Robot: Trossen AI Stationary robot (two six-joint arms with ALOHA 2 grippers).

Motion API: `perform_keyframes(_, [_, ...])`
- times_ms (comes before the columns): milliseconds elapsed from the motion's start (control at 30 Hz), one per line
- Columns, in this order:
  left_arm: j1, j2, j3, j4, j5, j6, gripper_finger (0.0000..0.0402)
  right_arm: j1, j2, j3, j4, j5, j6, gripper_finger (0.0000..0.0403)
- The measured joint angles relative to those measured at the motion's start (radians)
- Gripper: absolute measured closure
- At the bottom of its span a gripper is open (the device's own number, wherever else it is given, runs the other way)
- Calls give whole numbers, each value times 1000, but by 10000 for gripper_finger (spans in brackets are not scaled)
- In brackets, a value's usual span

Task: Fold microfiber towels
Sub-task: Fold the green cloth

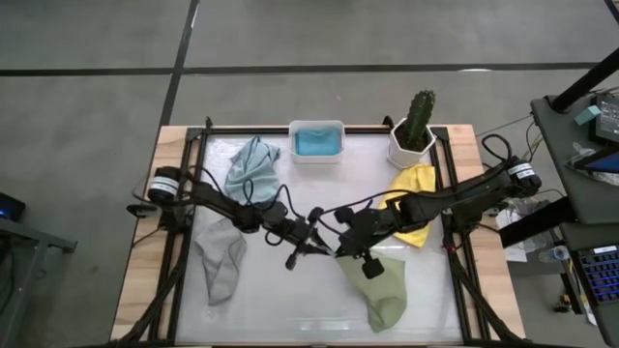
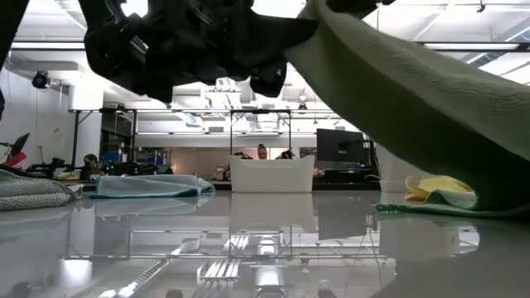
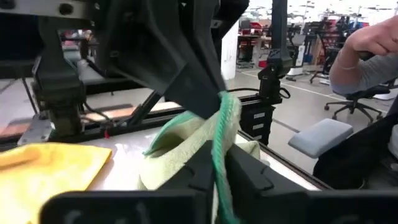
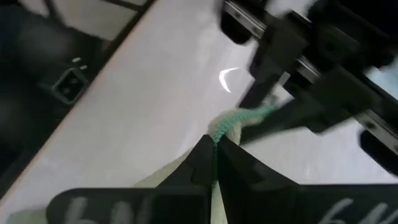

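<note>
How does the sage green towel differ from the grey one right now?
The sage green towel is lifted at one edge, pinched by both the left gripper and the right gripper; the grey towel lies untouched on the table. The green one sits right of centre, the grey one on the left side. Both are crumpled, not yet folded.

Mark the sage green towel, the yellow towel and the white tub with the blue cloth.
sage green towel [image 1: 384, 290]: high view, middle of the hanging cloth.
yellow towel [image 1: 417, 181]: high view, bare upper part beside the cactus pot.
white tub [image 1: 316, 127]: high view, far rim.
</note>
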Motion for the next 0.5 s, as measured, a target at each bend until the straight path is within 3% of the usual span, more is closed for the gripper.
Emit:
perform_keyframes(67, [0,-39,-1,-85,-3,-4,397,-3,0,0,2,29,56,394])
perform_keyframes(200, [-5,-157,-1,-407,-66,0,401,-9,0,-1,2,37,149,379])
perform_keyframes(367, [-35,-327,-1,-829,-115,45,401,-9,3,-2,-11,35,220,324])
perform_keyframes(500, [-69,-413,-5,-1043,-220,-9,401,-9,6,-3,-65,40,282,276])
